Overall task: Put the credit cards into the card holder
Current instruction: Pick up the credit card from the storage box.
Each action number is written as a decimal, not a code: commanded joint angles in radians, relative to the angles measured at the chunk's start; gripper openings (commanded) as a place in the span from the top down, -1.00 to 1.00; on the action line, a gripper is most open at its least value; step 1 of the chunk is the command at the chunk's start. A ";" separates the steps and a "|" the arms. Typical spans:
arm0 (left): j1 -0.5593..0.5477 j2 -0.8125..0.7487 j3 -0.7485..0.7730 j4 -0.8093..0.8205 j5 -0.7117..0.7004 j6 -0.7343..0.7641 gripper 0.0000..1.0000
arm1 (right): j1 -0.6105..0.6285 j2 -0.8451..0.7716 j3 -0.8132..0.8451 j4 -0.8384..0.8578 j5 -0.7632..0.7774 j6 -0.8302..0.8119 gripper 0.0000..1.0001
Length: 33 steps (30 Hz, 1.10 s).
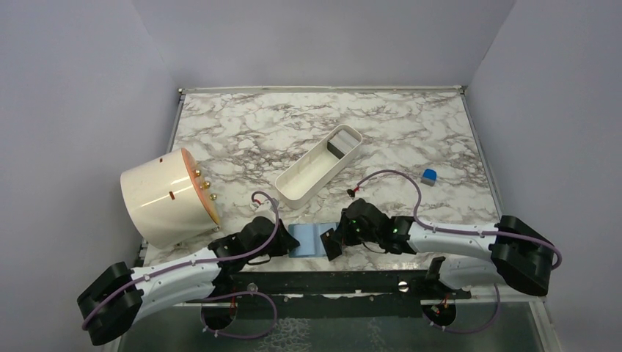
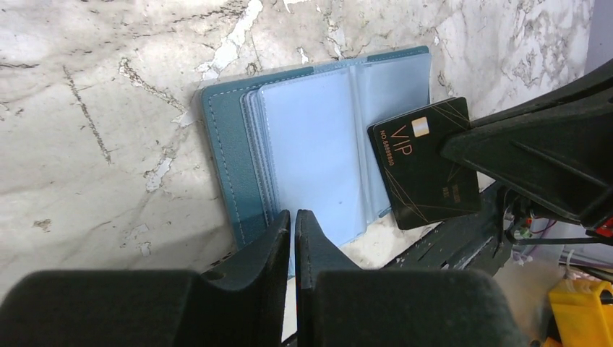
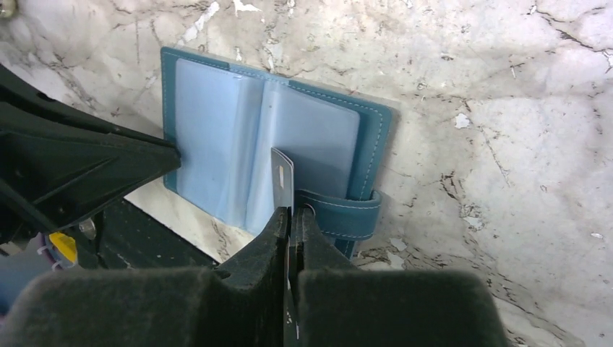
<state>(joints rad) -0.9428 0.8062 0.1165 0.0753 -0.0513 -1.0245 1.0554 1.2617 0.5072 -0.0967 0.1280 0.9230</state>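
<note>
The card holder (image 2: 311, 137) lies open flat on the marble table (image 1: 242, 125), right at the near edge between the 2 arms, with its pale blue clear pockets facing up and the snap tab sticking out on the right-hand side.

The right gripper (image 3: 290, 214) is clamped tight on 1 black card (image 2: 426, 177) with gold lines and "VIP" printed on it. It holds the card on edge, and the card's leading end is over the holder's right-hand page, close by the tab. From the left wrist view, 1 corner of the card overlaps the holder's edge. Can't tell if it's actually in a pocket or just resting on top.

The left gripper (image 2: 295, 217) has its jaws pulled in to a thin slit, with the tips sitting on the holder's opposite edge. It's honestly hard to say whether it's pinching the cover or only pressing on it.

Farther back, a long white tray (image 1: 317, 182) sits diagonally mid-table. There's a small blue cube (image 1: 429, 174) off to the right and a big round cream drum (image 1: 165, 196) on the left.
</note>
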 commanded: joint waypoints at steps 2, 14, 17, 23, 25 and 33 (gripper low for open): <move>-0.002 -0.030 0.011 -0.068 -0.042 -0.005 0.80 | 0.007 -0.043 0.010 -0.067 0.067 -0.024 0.98; -0.003 -0.158 0.093 -0.100 0.012 -0.038 0.25 | 0.007 -0.215 -0.060 0.067 -0.007 -0.016 0.98; -0.003 -0.196 0.058 0.016 0.081 -0.069 0.07 | 0.007 -0.273 -0.085 0.102 0.009 0.010 0.98; -0.003 -0.229 0.003 0.208 0.178 -0.139 -0.16 | 0.007 -0.414 -0.131 0.171 -0.024 0.083 0.98; -0.002 -0.234 0.012 0.230 0.201 -0.132 -0.22 | 0.008 -0.466 -0.144 0.205 -0.041 0.106 0.98; -0.003 -0.273 -0.005 0.391 0.270 -0.175 -0.29 | 0.007 -0.612 -0.213 0.382 -0.086 0.211 0.98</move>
<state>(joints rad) -0.9428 0.5556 0.1261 0.3084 0.1463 -1.1667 1.0592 0.6811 0.3145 0.1532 0.0834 1.0657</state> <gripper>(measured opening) 0.642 0.018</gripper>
